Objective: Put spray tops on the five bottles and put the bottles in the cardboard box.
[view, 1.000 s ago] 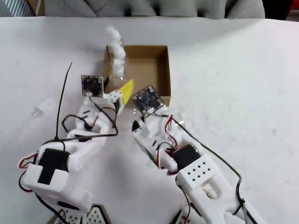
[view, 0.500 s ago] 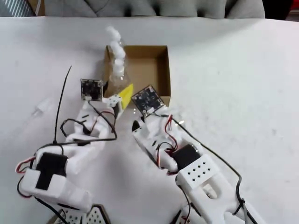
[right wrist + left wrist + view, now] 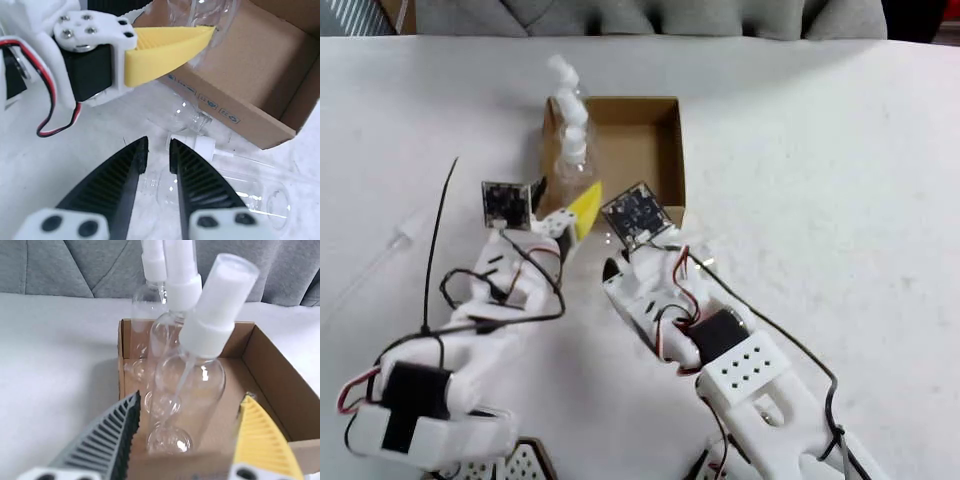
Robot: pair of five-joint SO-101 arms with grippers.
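Just beyond the left gripper (image 3: pixel 191 399), the two rear bottles (image 3: pixel 167 327) lose their spray tops (image 3: pixel 180 265) past the picture's edge, and the overlapping glass makes their bases impossible to tell apart. Beyond the right gripper (image 3: pixel 158 145), the other arm's yellow finger (image 3: pixel 170 42) covers part of a boxed bottle (image 3: pixel 210 10), which is also cut off at the edge. Well out to the left gripper's outer side, a small pale piece (image 3: pixel 405 232) is too faint to name.
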